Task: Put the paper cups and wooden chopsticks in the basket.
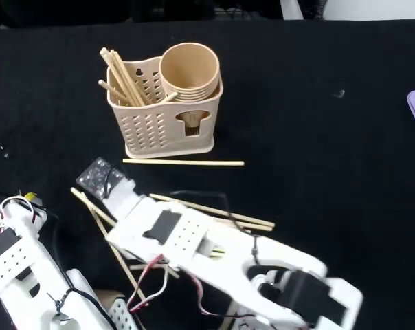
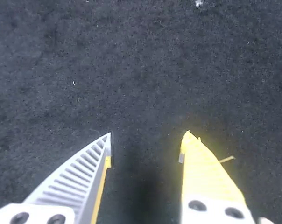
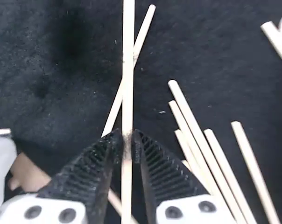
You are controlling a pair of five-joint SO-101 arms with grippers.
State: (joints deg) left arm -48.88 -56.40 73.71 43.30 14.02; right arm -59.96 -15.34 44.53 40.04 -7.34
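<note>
Pinching one wooden chopstick (image 3: 128, 56) shut in the right end effector (image 3: 127, 137), low over the worktop's (image 1: 317, 172) loose sticks (image 3: 197, 126), readying it for the basket (image 1: 149, 127) holding the paper cups (image 1: 189, 69), with the left end effector (image 2: 145, 140) idling open.

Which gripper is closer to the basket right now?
Right. The right gripper sits near the basket's front, shut on a chopstick; the left gripper hangs open over bare cloth, farther off.

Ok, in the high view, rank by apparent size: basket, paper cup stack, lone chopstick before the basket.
Largest to smallest: basket; paper cup stack; lone chopstick, long but very thin, so least area.
</note>
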